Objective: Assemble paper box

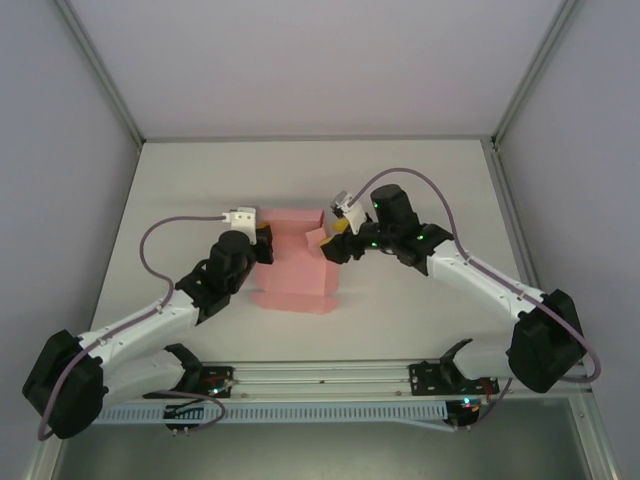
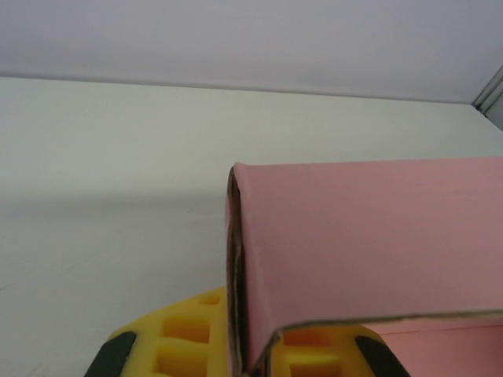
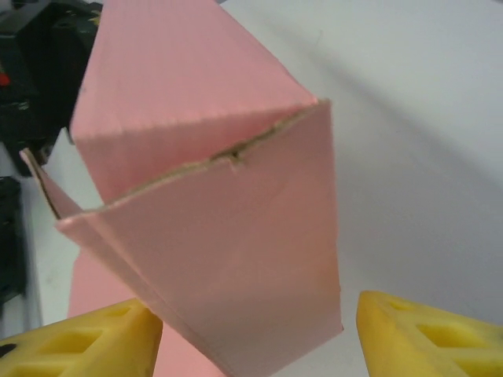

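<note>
One paper box (image 1: 296, 272): left claw (image 2: 253, 349) pinches wall, right claw (image 3: 255, 334) spread round flap.

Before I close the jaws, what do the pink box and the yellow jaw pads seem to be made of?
Paper box: thin corrugated card, matte pink; fine ribbing on its panels and a brown fluted core along the cut edge. The jaws' yellow pads: likely moulded plastic or rubber, matte, with square recesses; which one is unclear.

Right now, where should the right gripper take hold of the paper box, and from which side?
Likely the upright end flap of the paper box, approached from the right: it stands thin between the right gripper's open fingers, while the left gripper pinches the opposite wall.
</note>
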